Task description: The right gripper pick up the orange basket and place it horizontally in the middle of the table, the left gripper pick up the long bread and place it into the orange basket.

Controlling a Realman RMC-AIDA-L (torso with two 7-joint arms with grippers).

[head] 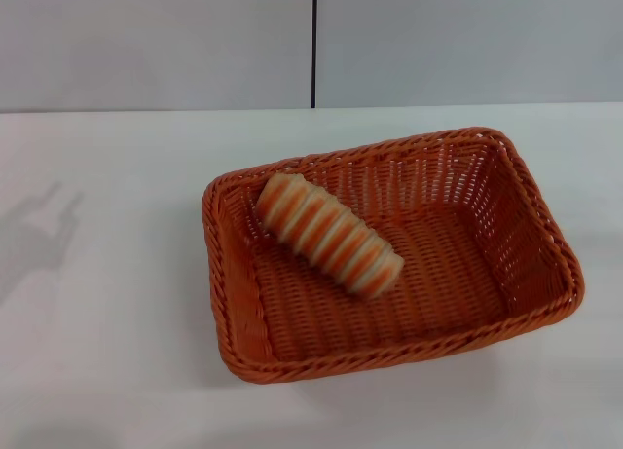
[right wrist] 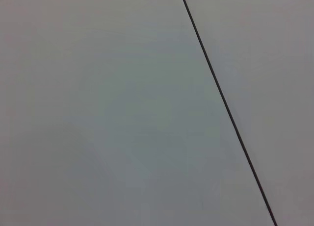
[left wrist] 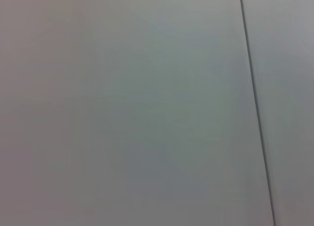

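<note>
Neither tool can be seen in any of the three views; each stands partly open, but whether either grips anything cannot be told. With no tool in sight, nothing can be placed relative to one; places below are given by the basket and the table instead. The left wrist view shows only a plain pale grey wall panel (left wrist: 127,108) crossed by one thin dark seam (left wrist: 255,108). The right wrist view shows the same kind of grey panel with a dark seam running slantwise across it.

In the head view, the orange basket (head: 531,210) sits on the white table (head: 107,371), lengthwise across the view and turned slightly, near the middle and a little toward the robot's right. It is a rectangular woven basket with sloped openwork sides and a braided rim; all of its rim is in view. The long bread (head: 329,235) lies inside it, on the woven floor, in the half toward the robot's left. The loaf rests on a slant, one rounded end close to the far left corner wall, the other toward the middle of the basket floor. Whether that end touches the wall cannot be made out.

A faint grey shadow (head: 39,240) falls on the table's left part. Behind the table stands a grey wall with a dark vertical seam (head: 314,45).
</note>
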